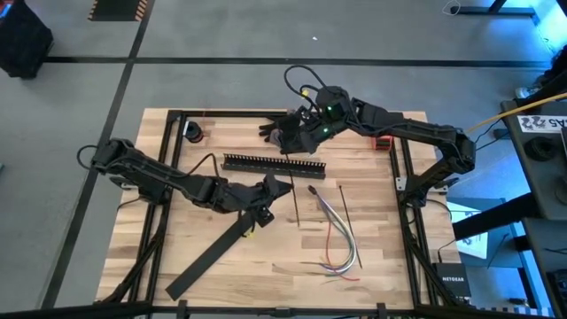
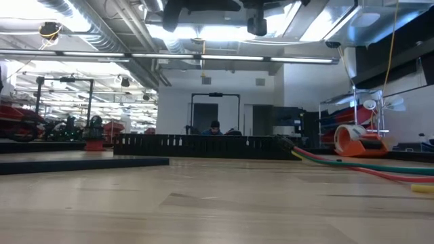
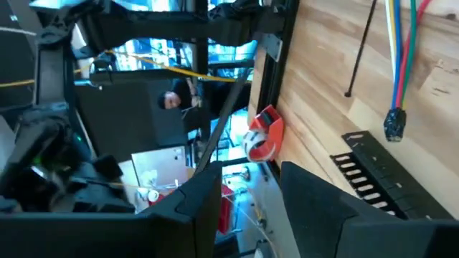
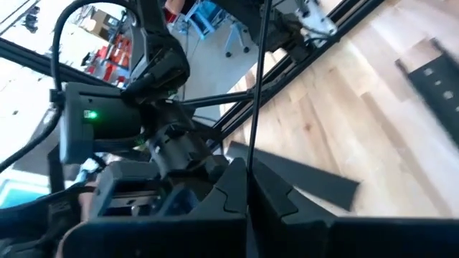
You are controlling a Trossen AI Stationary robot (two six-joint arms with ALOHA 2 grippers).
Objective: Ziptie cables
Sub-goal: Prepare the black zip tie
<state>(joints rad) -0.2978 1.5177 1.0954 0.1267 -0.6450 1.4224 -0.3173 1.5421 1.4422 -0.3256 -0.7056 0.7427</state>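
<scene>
In the high view's left half, the left gripper (image 1: 270, 188) hovers near the centre, just above the flat black strip (image 1: 217, 255); its fingers (image 3: 315, 208) stand apart, grasping nothing. Right of centre the cables (image 1: 337, 232) lie curved on the table (image 1: 390, 257), another ziptie (image 1: 346, 202) beside them. Upper centre, above the slotted bar (image 1: 273, 163), the right gripper (image 1: 285, 135) is clenched on a ziptie (image 4: 254, 86).

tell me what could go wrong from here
The thin dark plastic ziptie is pinched only near one end by the shut right gripper; it could swivel or slip. The loose grey, white and red cables lie splayed, ungathered, and the left gripper is open and empty; a loop might miss a wire.
</scene>
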